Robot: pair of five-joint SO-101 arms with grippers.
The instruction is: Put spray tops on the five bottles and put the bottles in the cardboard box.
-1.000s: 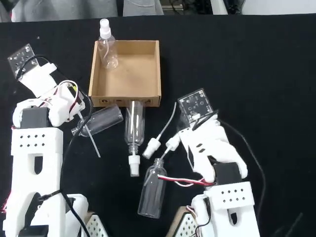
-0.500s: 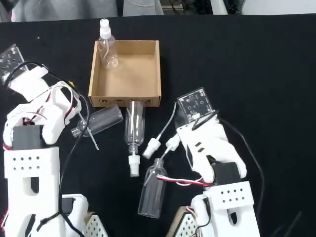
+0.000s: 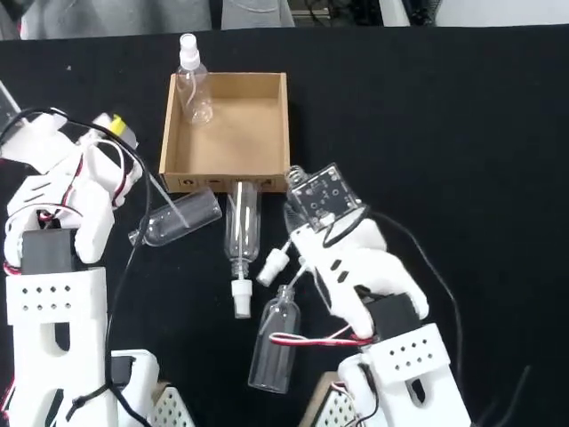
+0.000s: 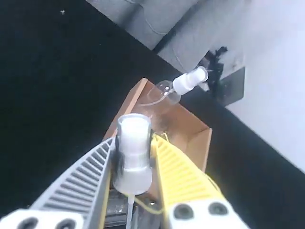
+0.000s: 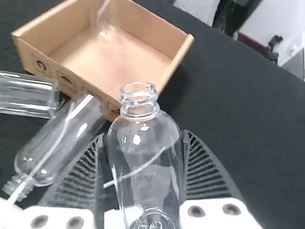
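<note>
My left gripper (image 4: 133,143) is shut on a white spray top (image 4: 133,155); from above, that gripper (image 3: 111,133) is left of the cardboard box (image 3: 267,169), and the top's thin tube (image 3: 164,191) slants down over a lying bottle (image 3: 178,216). My right gripper (image 5: 143,138) is shut on an open-necked clear bottle (image 5: 143,157), held upright at the box's front right corner (image 3: 296,173). A capped bottle (image 3: 191,84) leans in the box's back left corner. A second bottle (image 3: 240,227) lies in front of the box, beside a loose spray top (image 3: 274,264). A third (image 3: 274,342) lies nearer the arm bases.
A small white cap (image 3: 241,298) lies at the mouth of the middle lying bottle. The black table is bare right of the box and behind it. The arm bases stand at the front edge, and red and white wires cross the nearest lying bottle.
The left arm has lifted the spray top up and back to the left of the box. The right arm has swung left toward the box's front right corner with its bottle.
</note>
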